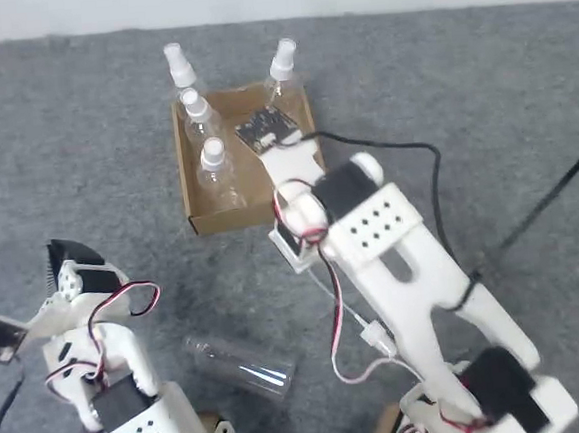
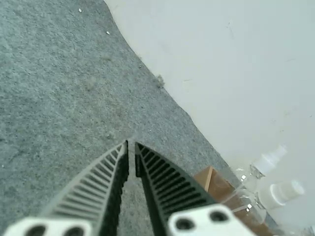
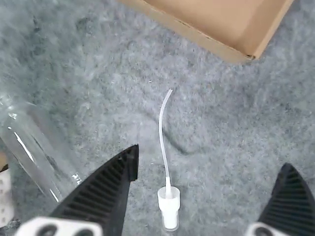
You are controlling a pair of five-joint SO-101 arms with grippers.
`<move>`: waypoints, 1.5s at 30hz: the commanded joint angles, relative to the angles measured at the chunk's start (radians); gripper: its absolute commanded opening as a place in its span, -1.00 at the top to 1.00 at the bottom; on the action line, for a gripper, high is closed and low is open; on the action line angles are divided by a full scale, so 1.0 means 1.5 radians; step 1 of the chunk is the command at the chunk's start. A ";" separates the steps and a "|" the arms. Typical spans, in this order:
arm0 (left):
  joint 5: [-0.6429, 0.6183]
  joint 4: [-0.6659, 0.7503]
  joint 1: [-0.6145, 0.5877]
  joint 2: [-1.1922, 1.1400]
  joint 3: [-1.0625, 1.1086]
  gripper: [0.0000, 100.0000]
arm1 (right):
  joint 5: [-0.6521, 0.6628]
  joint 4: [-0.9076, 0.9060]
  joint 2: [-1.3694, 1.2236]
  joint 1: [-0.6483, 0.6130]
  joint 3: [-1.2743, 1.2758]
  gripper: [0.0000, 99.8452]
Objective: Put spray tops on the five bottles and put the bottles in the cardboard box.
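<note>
A clear bottle (image 1: 241,364) without a top lies on its side on the grey carpet, also at one edge of the right wrist view as the bottle (image 3: 34,147). A white spray top (image 3: 169,216) with its thin tube (image 3: 165,132) lies on the carpet just outside the cardboard box (image 3: 221,24). My right gripper (image 3: 210,160) hangs open above it, one finger on each side. In the box (image 1: 189,184) stand two topped bottles (image 1: 213,167) (image 1: 197,111). My left gripper (image 2: 131,143) is shut with nothing in it, held off the carpet at the near left (image 1: 65,264).
Two more topped bottles (image 1: 179,65) (image 1: 282,62) stand at the box's far corners; whether inside or just behind it I cannot tell. The right arm (image 1: 392,248) spans the carpet from near right to the box, with a black cable (image 1: 426,166) beside it.
</note>
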State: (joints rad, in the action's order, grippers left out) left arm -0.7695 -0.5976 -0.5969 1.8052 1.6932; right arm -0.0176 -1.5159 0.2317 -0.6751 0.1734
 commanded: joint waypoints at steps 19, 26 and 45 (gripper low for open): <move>0.006 0.025 -0.001 0.014 -0.006 0.97 | -0.002 0.049 0.184 -0.261 0.207 0.25; 0.006 0.026 -0.014 0.014 -0.006 0.97 | -0.007 0.133 0.228 -0.366 0.319 0.25; 0.006 0.032 -0.029 0.014 -0.006 0.97 | -0.005 0.390 0.270 -0.409 0.525 0.26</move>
State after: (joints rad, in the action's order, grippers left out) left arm -0.7695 -0.5808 -0.6383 1.8052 1.6932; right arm -0.0176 -1.0142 0.5938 -1.2766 0.9360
